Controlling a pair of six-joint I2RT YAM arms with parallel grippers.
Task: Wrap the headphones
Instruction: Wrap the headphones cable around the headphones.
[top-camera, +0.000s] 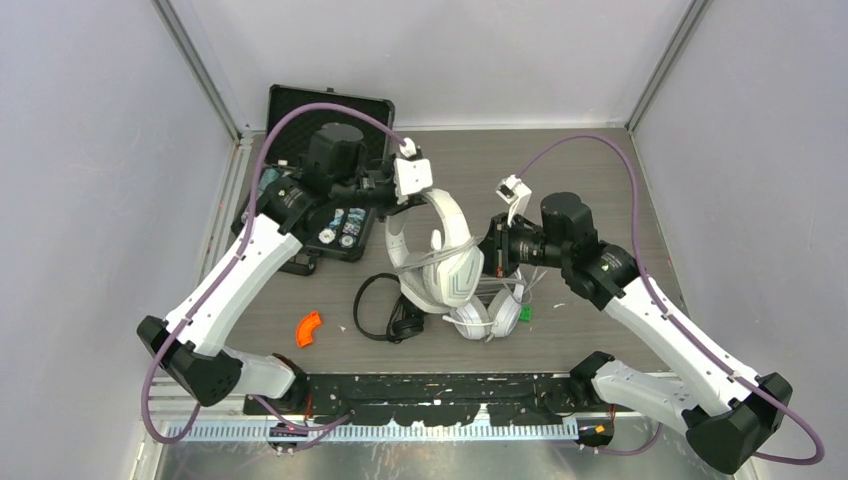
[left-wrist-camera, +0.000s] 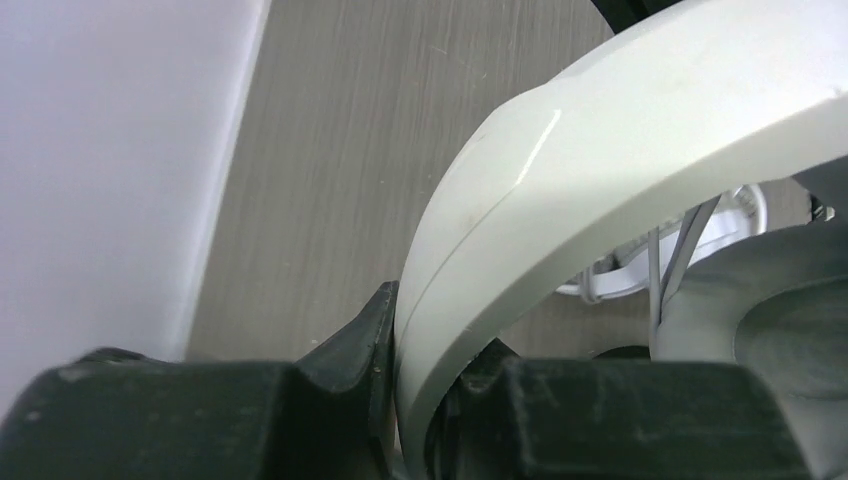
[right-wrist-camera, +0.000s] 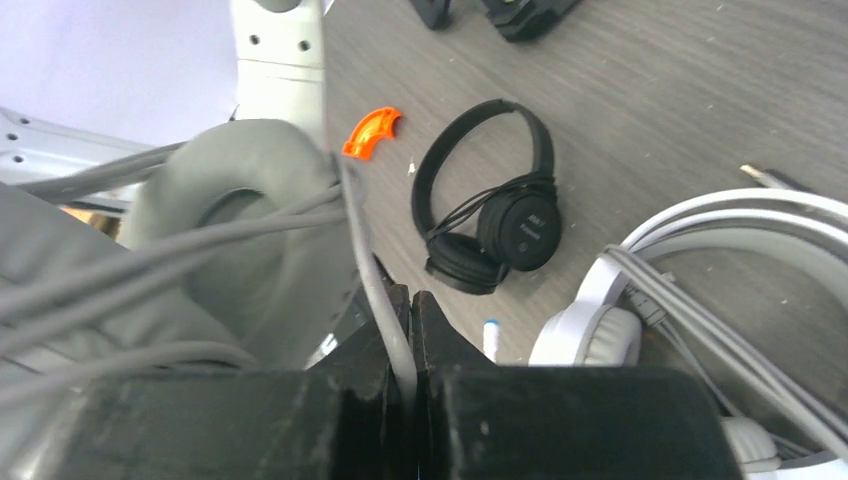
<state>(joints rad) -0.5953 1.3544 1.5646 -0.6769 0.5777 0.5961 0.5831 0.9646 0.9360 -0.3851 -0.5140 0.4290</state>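
A white over-ear headset (top-camera: 440, 255) is held up over the table's middle. My left gripper (top-camera: 404, 205) is shut on its headband (left-wrist-camera: 560, 170). My right gripper (top-camera: 490, 257) is shut on its pale cord (right-wrist-camera: 372, 270), which lies in several turns across the grey ear pad (right-wrist-camera: 240, 215). A second white headset (top-camera: 490, 315) lies on the table under it and shows in the right wrist view (right-wrist-camera: 640, 300). The slim black headset (top-camera: 385, 310) lies flat to the left with its thin cord; it also shows in the right wrist view (right-wrist-camera: 500, 215).
An open black case (top-camera: 325, 170) with small parts stands at the back left. An orange curved piece (top-camera: 309, 328) lies near the front left, and a small green piece (top-camera: 525, 312) lies by the second white headset. Walls close in both sides.
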